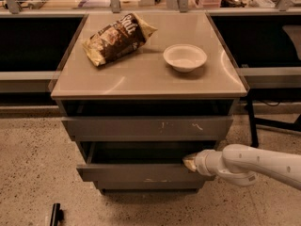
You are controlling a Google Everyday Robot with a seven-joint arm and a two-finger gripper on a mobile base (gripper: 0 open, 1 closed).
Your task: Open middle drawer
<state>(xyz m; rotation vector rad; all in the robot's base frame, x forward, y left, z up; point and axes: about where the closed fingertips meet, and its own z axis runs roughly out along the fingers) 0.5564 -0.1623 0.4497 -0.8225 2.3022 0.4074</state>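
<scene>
Speckled floor (28,173) surrounds a grey three-drawer cabinet (146,128) whose tan top (141,81) holds a chip bag (117,39) at 11 o'clock and a white bowl (185,57) at 1 o'clock. The middle drawer (136,172) sits partly pulled out, with a dark gap above it. The gripper (190,163) rests at its upper edge, toward 3 o'clock (probably placed there to pull). Whether it is open or closed cannot be told.

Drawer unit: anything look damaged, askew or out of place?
Only cosmetic wear: white scratches on the top drawer front, a pale scuff along the lower edge of the middle drawer. The gripper is at that drawer's upper right edge. Nothing spilled.
</scene>
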